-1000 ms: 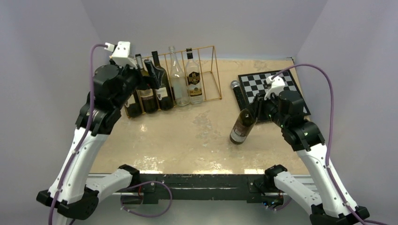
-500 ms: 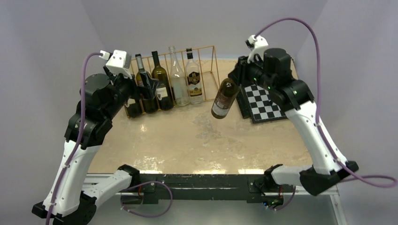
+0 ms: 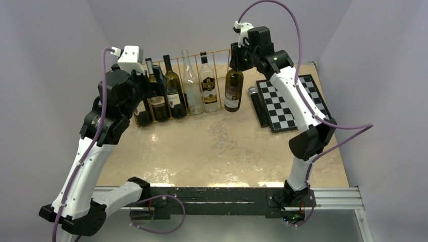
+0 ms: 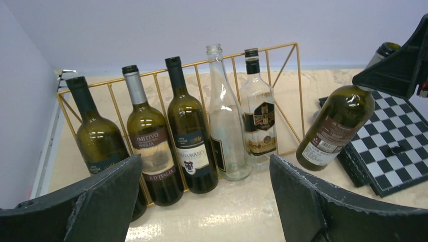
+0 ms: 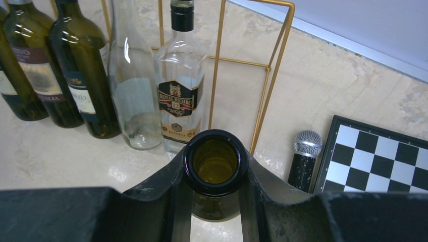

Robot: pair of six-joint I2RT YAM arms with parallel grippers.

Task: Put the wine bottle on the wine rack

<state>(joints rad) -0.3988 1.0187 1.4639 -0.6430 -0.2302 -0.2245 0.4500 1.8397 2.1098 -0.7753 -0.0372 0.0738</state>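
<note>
The gold wire wine rack (image 3: 218, 51) stands at the back left with several bottles upright in its slots. Its rightmost slot is empty. My right gripper (image 3: 236, 61) is shut on the neck of a dark green wine bottle (image 3: 233, 91). The bottle hangs nearly upright, off the table, just in front of that empty slot. In the right wrist view the fingers (image 5: 282, 201) clamp the open bottle mouth (image 5: 214, 162), with the rack's end frame (image 5: 272, 75) just beyond. My left gripper (image 3: 157, 80) is open and empty, hovering before the left bottles. The left wrist view shows the rack (image 4: 282, 48) and the held bottle (image 4: 335, 128).
A black-and-white chessboard (image 3: 292, 103) lies at the back right. A black microphone with a silver head (image 3: 255, 101) lies along its left edge, close to the held bottle; it also shows in the right wrist view (image 5: 305, 156). Purple walls enclose the table.
My right arm has lifted the bottle from beside the chessboard and carried it back and left to the rack's right end, turning it upright. The left arm shifted slightly.
</note>
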